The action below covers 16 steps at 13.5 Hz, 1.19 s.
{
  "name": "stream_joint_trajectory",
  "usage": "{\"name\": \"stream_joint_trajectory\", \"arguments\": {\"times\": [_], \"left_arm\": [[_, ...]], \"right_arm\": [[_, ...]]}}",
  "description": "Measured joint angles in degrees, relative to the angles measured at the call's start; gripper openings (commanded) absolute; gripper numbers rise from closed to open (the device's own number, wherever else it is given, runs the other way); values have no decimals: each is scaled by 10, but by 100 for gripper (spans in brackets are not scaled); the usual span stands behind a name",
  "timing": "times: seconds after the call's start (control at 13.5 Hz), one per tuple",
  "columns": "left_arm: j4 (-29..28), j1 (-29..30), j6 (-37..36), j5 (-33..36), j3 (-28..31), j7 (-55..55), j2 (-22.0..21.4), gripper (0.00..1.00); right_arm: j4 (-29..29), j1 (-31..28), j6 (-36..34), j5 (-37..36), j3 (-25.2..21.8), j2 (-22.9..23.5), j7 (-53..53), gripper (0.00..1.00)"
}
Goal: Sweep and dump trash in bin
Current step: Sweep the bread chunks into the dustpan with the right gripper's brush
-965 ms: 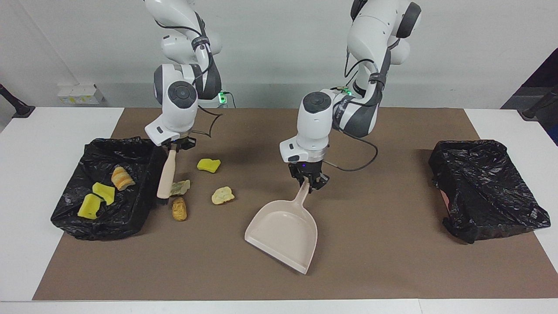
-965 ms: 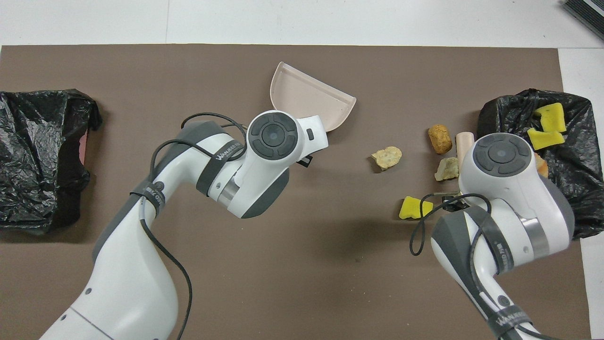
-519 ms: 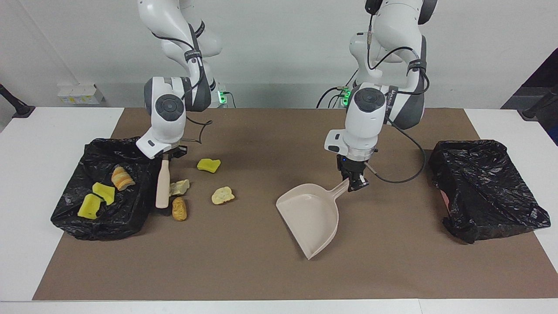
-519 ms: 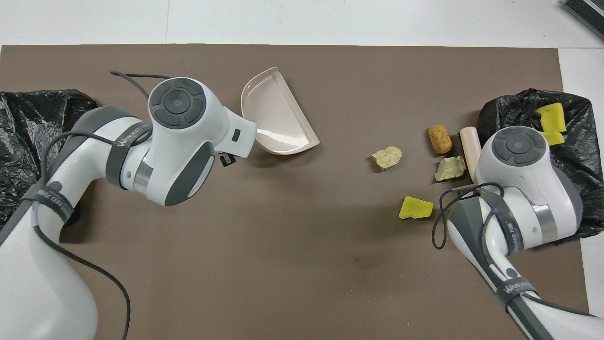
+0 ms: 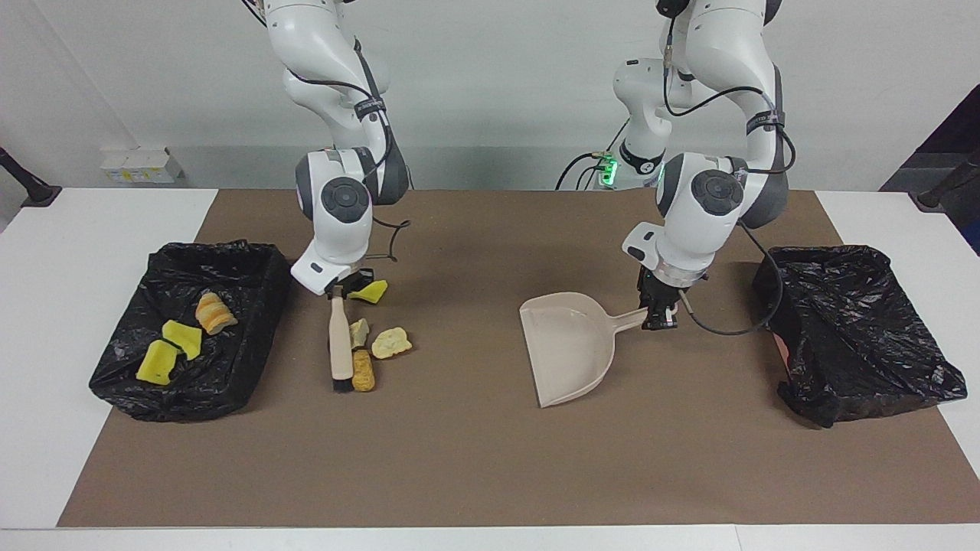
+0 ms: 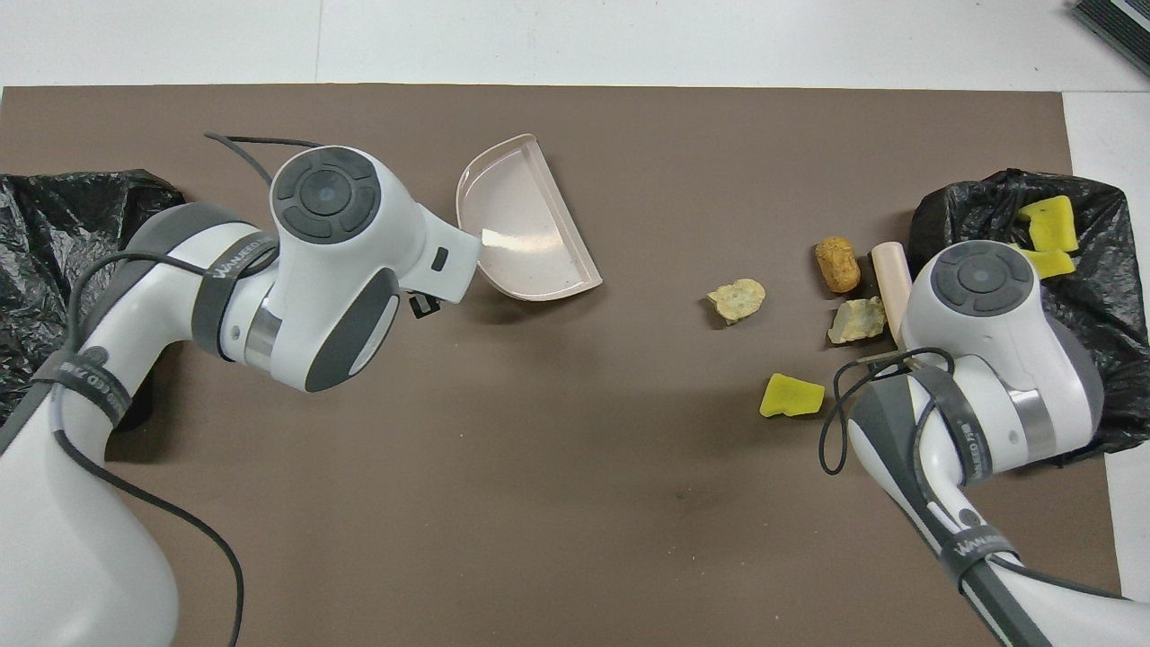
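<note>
My right gripper (image 5: 337,289) is shut on the handle of the beige brush (image 5: 340,340), which stands on the mat beside the trash bin (image 5: 253,264), a black-bagged box. Against the brush lie a golden-brown trash piece (image 5: 364,373) and a cream lump (image 5: 358,331). Another cream lump (image 5: 391,343) and a yellow sponge (image 5: 370,291) lie close by. The bin holds a bread piece (image 5: 214,312) and two yellow chunks (image 5: 182,337). My left gripper (image 5: 660,315) is shut on the handle of the beige dustpan (image 5: 570,344), whose mouth faces the trash. From overhead, both wrists hide their grippers.
A second black-bagged bin (image 5: 850,329) sits at the left arm's end of the brown mat (image 5: 475,459). Bare mat lies between the dustpan (image 6: 526,225) and the loose trash (image 6: 737,299). Cables hang from both wrists.
The left arm carried the dustpan toward its own end and turned its mouth toward the trash. The right arm moved the brush away from the bin, pushing the golden-brown piece and a cream lump along.
</note>
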Motion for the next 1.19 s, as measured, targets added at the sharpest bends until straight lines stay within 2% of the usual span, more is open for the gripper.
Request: {"name": "stream_joint_trajectory", "arguments": {"times": [0.45, 0.74, 1.04, 1.19], "left_arm": [[-55, -52, 38, -7, -4, -128, -16, 0], [-80, -53, 68, -8, -3, -140, -20, 0], [-84, -57, 68, -8, -4, -144, -24, 0], [-84, -57, 68, -8, -3, -145, -24, 0]], "right_arm": [[48, 79, 2, 122, 1, 32, 2, 0], [75, 120, 18, 189, 1, 53, 4, 0], [80, 171, 71, 321, 2, 60, 3, 0], [94, 190, 73, 355, 3, 60, 4, 0]]}}
